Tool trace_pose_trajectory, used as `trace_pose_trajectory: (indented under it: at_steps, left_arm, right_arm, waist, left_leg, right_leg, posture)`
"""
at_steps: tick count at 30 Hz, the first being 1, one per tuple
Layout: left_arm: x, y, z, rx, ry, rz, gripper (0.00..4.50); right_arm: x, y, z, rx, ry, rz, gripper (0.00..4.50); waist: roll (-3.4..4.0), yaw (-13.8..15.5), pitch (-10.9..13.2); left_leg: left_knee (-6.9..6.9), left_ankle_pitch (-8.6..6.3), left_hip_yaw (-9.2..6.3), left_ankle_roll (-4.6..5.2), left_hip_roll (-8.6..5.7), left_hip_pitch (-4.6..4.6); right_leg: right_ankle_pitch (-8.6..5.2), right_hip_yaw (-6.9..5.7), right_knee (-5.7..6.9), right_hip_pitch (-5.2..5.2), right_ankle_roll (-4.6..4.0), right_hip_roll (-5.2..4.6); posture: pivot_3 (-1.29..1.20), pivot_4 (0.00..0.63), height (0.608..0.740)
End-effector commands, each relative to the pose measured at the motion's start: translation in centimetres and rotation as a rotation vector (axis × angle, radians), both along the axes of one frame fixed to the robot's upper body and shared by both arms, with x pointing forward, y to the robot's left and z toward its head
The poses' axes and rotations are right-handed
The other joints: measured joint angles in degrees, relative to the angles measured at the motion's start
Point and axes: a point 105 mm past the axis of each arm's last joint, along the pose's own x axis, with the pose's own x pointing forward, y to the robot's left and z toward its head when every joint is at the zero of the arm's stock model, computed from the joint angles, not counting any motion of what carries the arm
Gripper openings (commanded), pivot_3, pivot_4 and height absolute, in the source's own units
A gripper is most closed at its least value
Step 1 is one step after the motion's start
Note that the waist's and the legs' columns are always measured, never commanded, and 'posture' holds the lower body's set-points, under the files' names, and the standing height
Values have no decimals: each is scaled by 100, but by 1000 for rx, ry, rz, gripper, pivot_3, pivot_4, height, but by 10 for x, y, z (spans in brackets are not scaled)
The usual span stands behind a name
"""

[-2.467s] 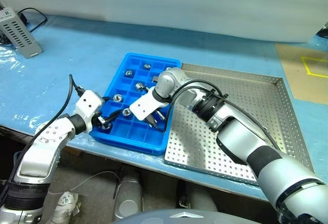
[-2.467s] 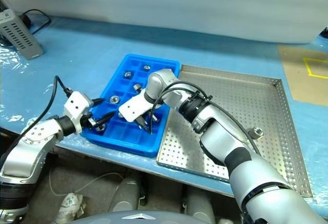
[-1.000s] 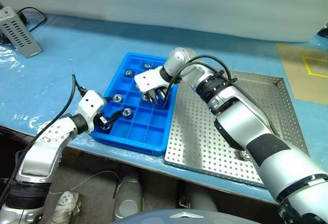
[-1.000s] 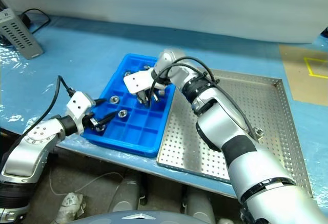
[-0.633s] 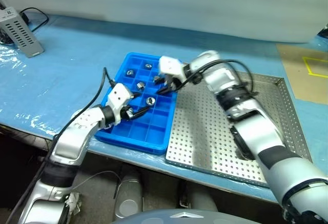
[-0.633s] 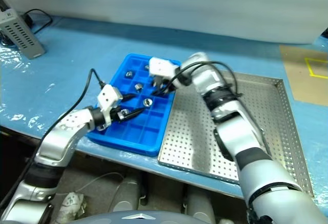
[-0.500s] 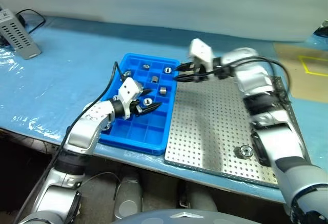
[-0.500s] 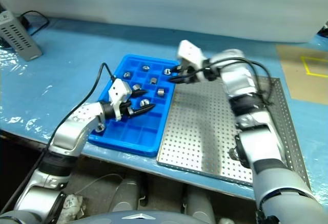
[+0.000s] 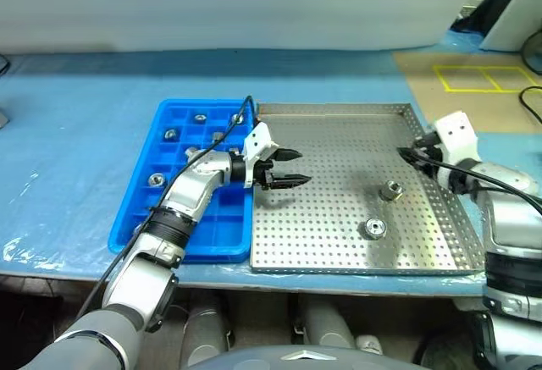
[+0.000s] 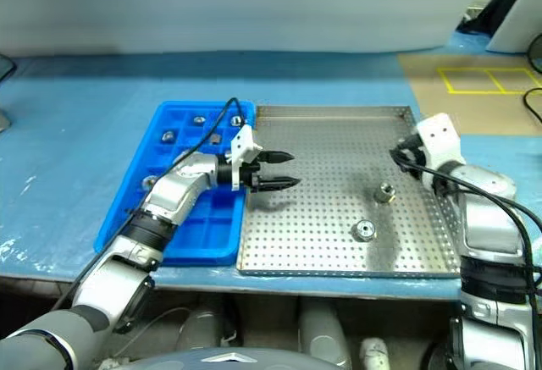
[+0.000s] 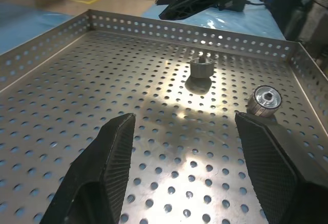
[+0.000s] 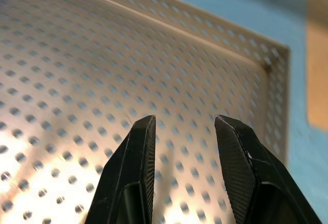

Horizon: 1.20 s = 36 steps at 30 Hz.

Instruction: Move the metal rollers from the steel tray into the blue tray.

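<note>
Surface: table point(image 9: 76, 133) under a blue plastic sheet, pale wall behind; tan floor with yellow tape squares at the far right.
Writing: no brand, label or lettering can be read anywhere.
Steel tray: steel tray point(image 9: 339, 234) lies just right of the blue tray point(image 9: 135, 218), their sides touching or nearly so.
Metal rollers: two lie on the perforated floor toward the right, metal roller point(image 9: 390, 190) and, nearer the front edge, second roller point(image 9: 372, 229); several more sit in compartments of the blue tray, partly hidden by the left arm.
Left hand: left hand point(image 9: 292, 168) reaches over the steel tray's left part, pointing across it, fingers apart and holding nothing.
Right hand: right hand point(image 9: 406, 153) sits at the tray's right rim, fingers point(image 12: 136, 172) apart and empty over bare perforated metal.
Hard to make out: how many rollers the blue tray holds.
</note>
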Motion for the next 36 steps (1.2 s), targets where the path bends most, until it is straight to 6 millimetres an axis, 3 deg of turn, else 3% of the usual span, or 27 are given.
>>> trace_pose_trajectory:
  at_steps: [1, 10, 13, 19, 26, 32, 36]
  left_arm:
    - [0, -6, 9, -10, -43, -44, 3301]
    - [3, -2, 5, 14, -58, -48, 3301]
    - [5, 1, 5, 18, -67, -32, 3301]
    - [6, 4, 5, 19, -76, -13, 3301]
    - [7, 9, 8, 17, -83, 1, 3301]
    - [9, 13, 7, 26, -89, 17, 3301]
    - [10, 21, 10, 26, -104, 46, 3301]
  right_arm:
    - [-14, -4, 3, 77, -20, -62, 1840]
    - [-13, 18, -8, 279, -27, -62, 1840]
    - [-9, 32, -9, 293, -24, -12, 2417]
    - [-2, 47, -5, 317, -34, 51, 4451]
    - [-3, 58, -31, 333, 57, 69, 4451]
    - [-3, 68, -74, 290, 182, 67, 4451]
    - [7, 85, -53, 331, 86, 152, 3506]
  waist:
    - [3, -146, -2]
    - [9, -629, -4]
    - [11, -705, -5]
    - [13, -745, -5]
    - [13, -740, -5]
    - [9, -745, -6]
    - [6, -750, -6]
  left_leg:
    - [2, -4, 1, 6, -1, 0]
    - [21, -26, 8, 39, -12, -7]
    - [21, -34, 8, 54, -13, -17]
    - [23, -38, 8, 94, -21, -46]
    - [22, -41, 8, 98, -21, -49]
    - [23, -41, 8, 97, -21, -46]
    - [29, -46, 8, 87, -21, -41]
  right_leg:
    - [0, 0, -3, 3, 0, 0]
    - [-16, -3, -51, 28, 31, -6]
    - [14, -5, -88, 37, 31, -7]
    - [23, -11, -111, 34, 39, -17]
    - [23, -15, -117, 35, 39, -19]
    - [23, -15, -117, 36, 39, -21]
    - [23, -13, -117, 41, 40, -21]
  posture:
    - [-657, 150, 740]
    - [-633, 150, 740]
    - [-616, 150, 740]
    - [-595, 150, 740]
    - [-577, 150, 740]
    - [-550, 150, 740]
    - [-498, 150, 740]
